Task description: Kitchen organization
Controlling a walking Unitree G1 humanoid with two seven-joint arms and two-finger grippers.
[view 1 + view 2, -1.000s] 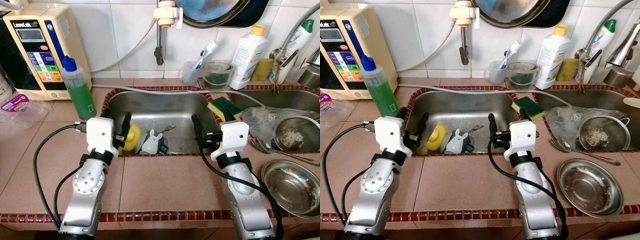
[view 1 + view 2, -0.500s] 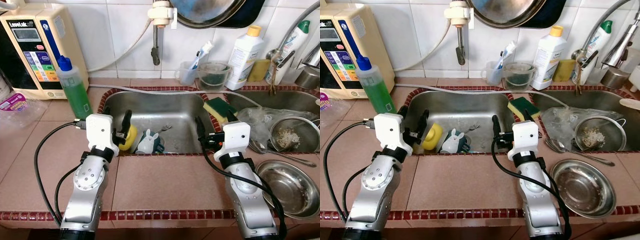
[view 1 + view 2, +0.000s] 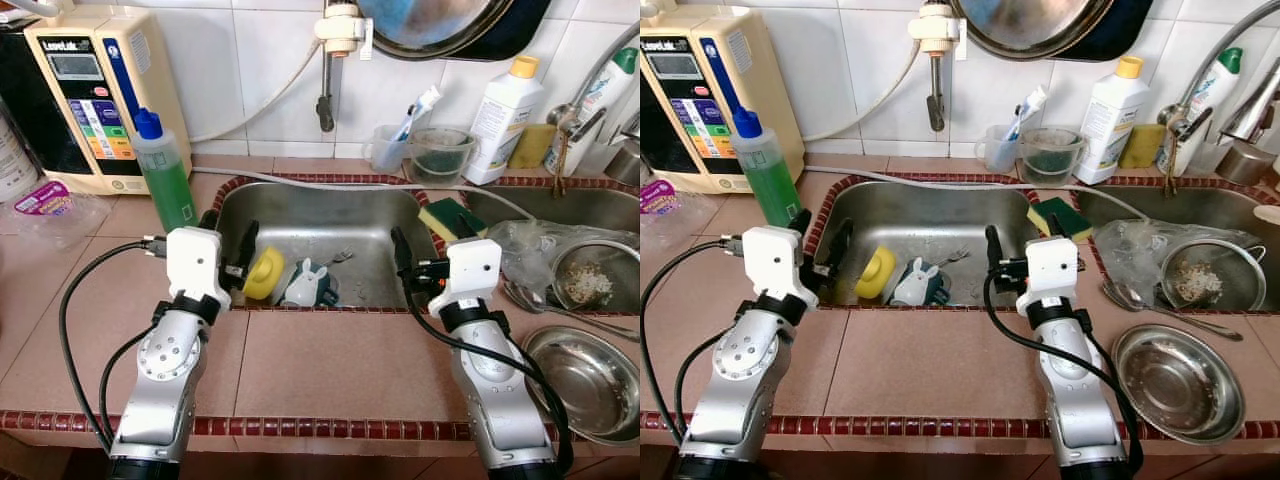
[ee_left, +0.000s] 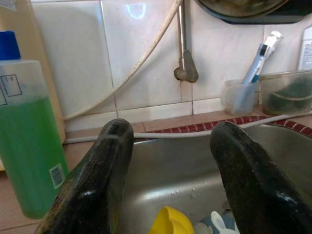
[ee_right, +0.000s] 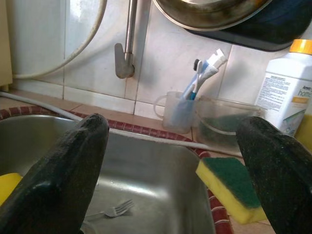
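Both arms reach forward over the tiled table to the near rim of the steel sink [image 3: 372, 210]. The left tool [image 3: 229, 246] hangs at the sink's near left corner with its two black fingers spread apart and nothing between them; the right tool [image 3: 432, 248] sits at the near right corner, its fingers likewise wide apart and empty. In the sink, against the near wall, lies a yellow cup [image 3: 264, 273] on its side, just beside the left tool, and next to it a small white and blue rabbit-shaped thing [image 3: 307, 284], perhaps a toy or a holder, too small to tell. A fork [image 5: 113, 210] lies on the sink floor farther back. A yellow sponge with a green face [image 3: 447, 217] rests on the rim at the sink's far right corner. A bottle of green liquid [image 3: 164, 182] with a blue cap stands on the table by the sink's far left corner. Along the back edge, at the wall, stand a clear cup of toothbrushes [image 5: 179, 112] and a white bottle [image 3: 505, 109]. At the right edge of the table lies a steel bowl [image 3: 1178, 382], and in a second sink behind it a strainer [image 3: 1206, 275].
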